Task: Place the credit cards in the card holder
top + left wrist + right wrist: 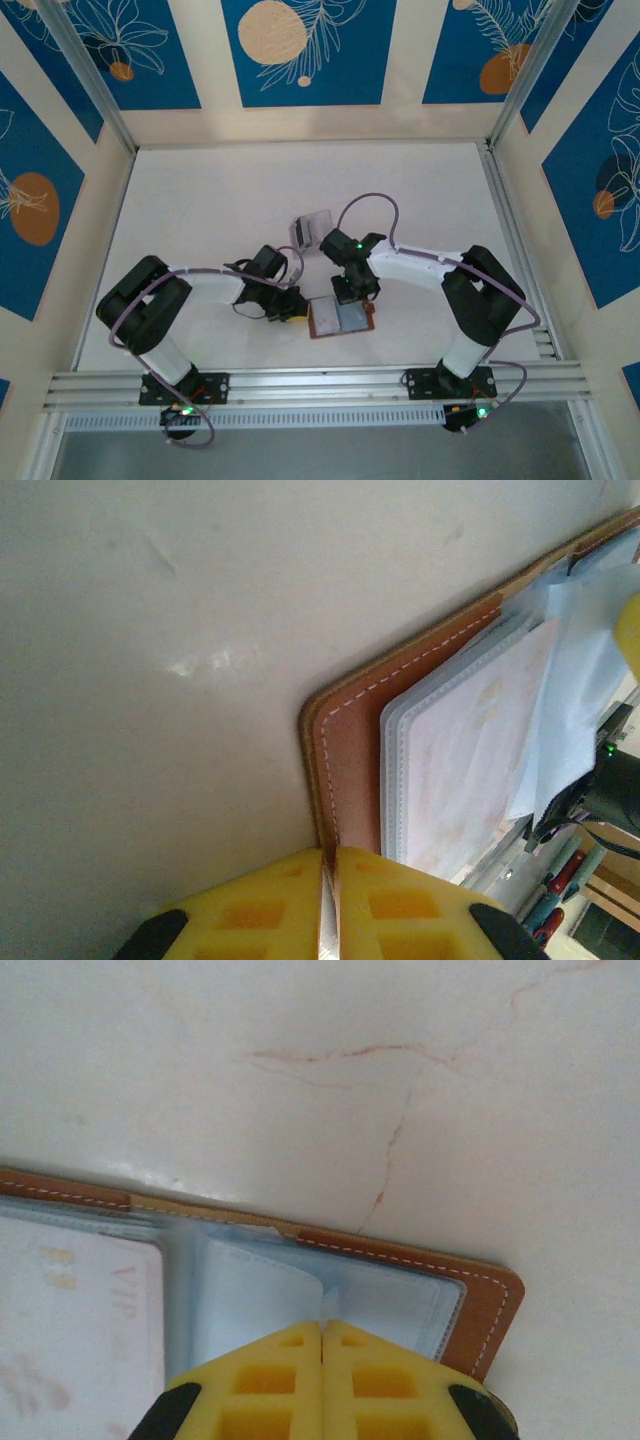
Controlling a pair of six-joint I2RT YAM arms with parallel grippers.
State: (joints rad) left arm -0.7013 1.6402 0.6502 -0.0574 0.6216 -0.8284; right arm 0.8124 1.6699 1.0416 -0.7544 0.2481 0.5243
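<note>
Left jaws pinch the open card holder (pixel 350 740) at its edge — right jaws clamp an inner pocket (pixel 262 1300).

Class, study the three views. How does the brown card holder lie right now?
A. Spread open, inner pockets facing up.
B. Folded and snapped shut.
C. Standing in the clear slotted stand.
A: the card holder lies spread open on the table, bluish pockets up; the left gripper pinches its brown edge, the right gripper a pocket sleeve.
</note>
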